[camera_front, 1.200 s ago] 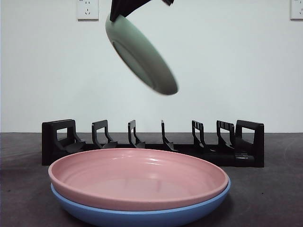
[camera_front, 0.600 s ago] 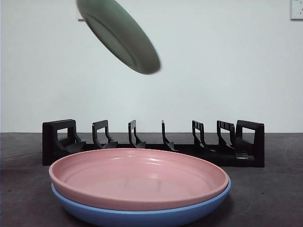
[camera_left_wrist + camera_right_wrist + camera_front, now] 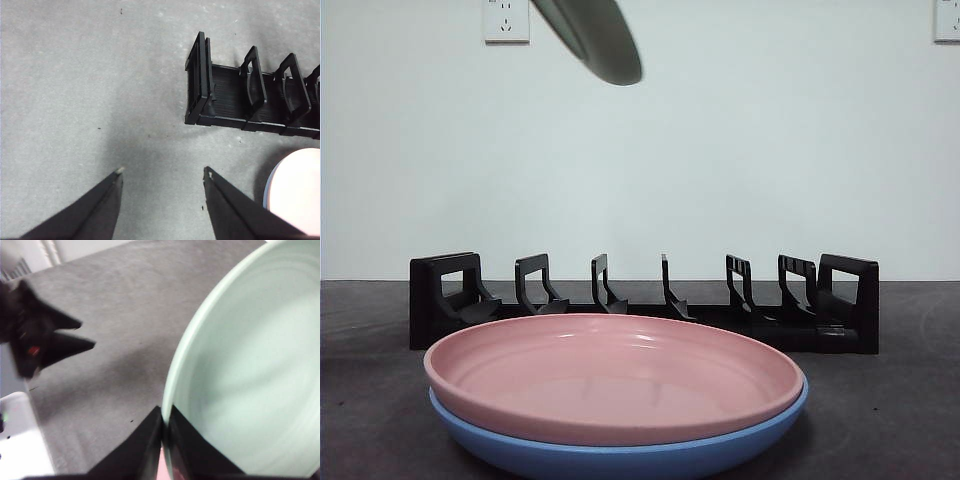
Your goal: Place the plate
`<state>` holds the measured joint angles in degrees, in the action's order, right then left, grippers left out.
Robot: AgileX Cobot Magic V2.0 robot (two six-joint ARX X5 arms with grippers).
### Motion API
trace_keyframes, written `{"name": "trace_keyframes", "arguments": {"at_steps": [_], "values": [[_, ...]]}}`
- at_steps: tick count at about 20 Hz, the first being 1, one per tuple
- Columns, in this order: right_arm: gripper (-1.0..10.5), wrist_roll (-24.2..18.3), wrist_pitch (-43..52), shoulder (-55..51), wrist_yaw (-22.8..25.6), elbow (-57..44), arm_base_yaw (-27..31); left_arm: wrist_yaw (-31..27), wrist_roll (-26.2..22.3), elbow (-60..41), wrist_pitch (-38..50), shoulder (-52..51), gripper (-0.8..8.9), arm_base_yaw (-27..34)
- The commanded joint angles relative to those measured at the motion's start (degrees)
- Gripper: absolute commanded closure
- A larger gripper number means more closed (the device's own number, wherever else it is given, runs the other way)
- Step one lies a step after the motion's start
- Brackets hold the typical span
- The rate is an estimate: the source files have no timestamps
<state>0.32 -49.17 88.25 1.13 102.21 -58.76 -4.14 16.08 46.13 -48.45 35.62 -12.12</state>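
Here the right gripper [image 3: 165, 422] has its two black jaws pressed together on the rim of the pale green plate [image 3: 250, 370], one jaw on each side of the edge. In the front view only the lower edge of this green plate [image 3: 595, 35] shows, tilted, high at the top of the picture, well above the table [image 3: 880, 400] and above the rack. The left gripper [image 3: 162, 172] hangs over bare grey table [image 3: 75, 75] with its jaws wide apart and nothing between them; near it is one end of the black dish rack [image 3: 240, 97]. In the front view the dish rack [image 3: 640, 300] stands across the table with its slots all free. In front of it a pink plate [image 3: 615, 375] lies nested inside a blue plate [image 3: 620, 455].
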Motion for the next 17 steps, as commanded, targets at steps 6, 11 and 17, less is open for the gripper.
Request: {"name": "trace_keyframes", "arguments": {"at_steps": [6,11,17], "values": [[9.4,-0.37,4.92,-19.06,12.46,-32.76,-6.54,0.09,-0.37,1.18,0.46,0.37,5.63,0.00],[9.4,-1.20,-3.93,-27.41,15.93,-43.85,-11.10,0.09,-0.26,1.18,0.35,0.35,5.63,0.00],[9.4,-11.80,-18.34,-27.61,20.04,-44.02,-18.56,0.09,-0.17,1.18,0.42,0.35,5.63,0.00]]}}
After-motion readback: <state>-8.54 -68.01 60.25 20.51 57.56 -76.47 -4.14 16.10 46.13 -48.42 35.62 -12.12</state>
